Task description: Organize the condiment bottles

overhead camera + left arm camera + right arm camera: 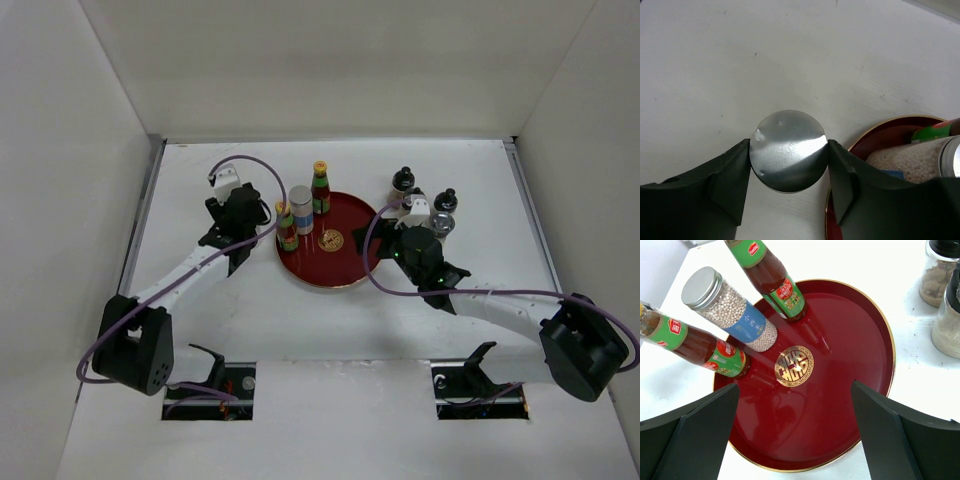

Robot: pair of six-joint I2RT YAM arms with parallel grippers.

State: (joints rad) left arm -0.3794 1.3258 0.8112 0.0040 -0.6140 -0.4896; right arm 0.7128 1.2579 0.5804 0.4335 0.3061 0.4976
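Just beside the red plate point(875, 137), a silver-lidded shaker point(789, 150) sits between the left gripper's point(789, 156) fingers point(715, 180), both touching its lid. Over the plate, the right gripper point(795, 386) spreads wide, holding nothing, near 2 sauce bottles point(775, 282) and 1 peppercorn shaker point(735, 315) standing on it.

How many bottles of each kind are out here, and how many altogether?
Green-red bottles with yellow caps: 2
Silver-lidded shakers: 2, the second showing only in the left wrist view
Black-capped glass bottles: 3
Silver-topped glass bottle: 1
Total: 8 in view; the right arm may hide more.
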